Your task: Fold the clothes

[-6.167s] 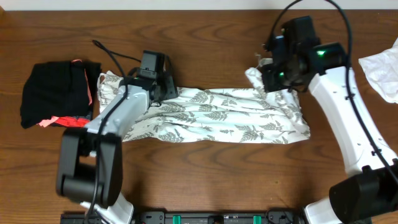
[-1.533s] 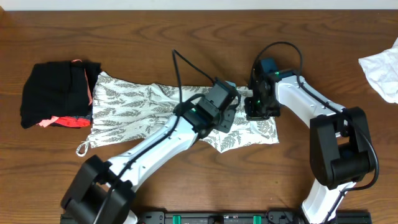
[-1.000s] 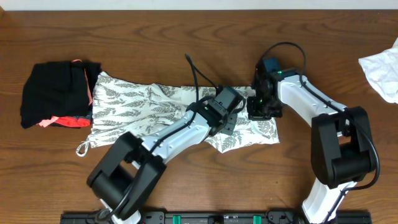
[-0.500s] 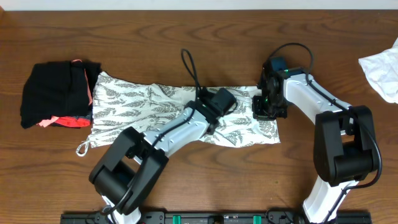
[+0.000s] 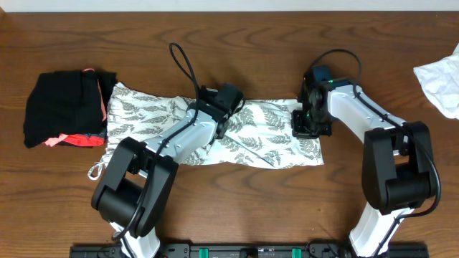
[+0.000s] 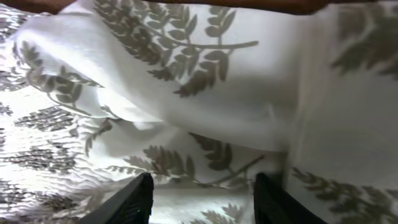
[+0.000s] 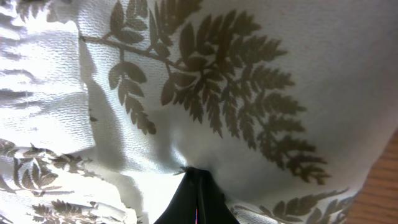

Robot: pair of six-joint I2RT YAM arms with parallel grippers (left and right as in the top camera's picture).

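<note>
right claw (image 7: pixel 196 179) is clenched on a pinch of the dress (image 5: pixel 269 137) near its right end; left claw (image 6: pixel 204 190) is released, fingers apart over the middle

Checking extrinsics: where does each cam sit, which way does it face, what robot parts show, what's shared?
Overhead: above the table, facing straight down; dress, black bundle, white cloth, both arms, left tool, right tool.
Left wrist: on the left arm, facing down at the dress; two fingertips, apart.
Right wrist: on the right arm, close on the dress; fingertips pinched shut.
Shared: all three show the dress.
</note>
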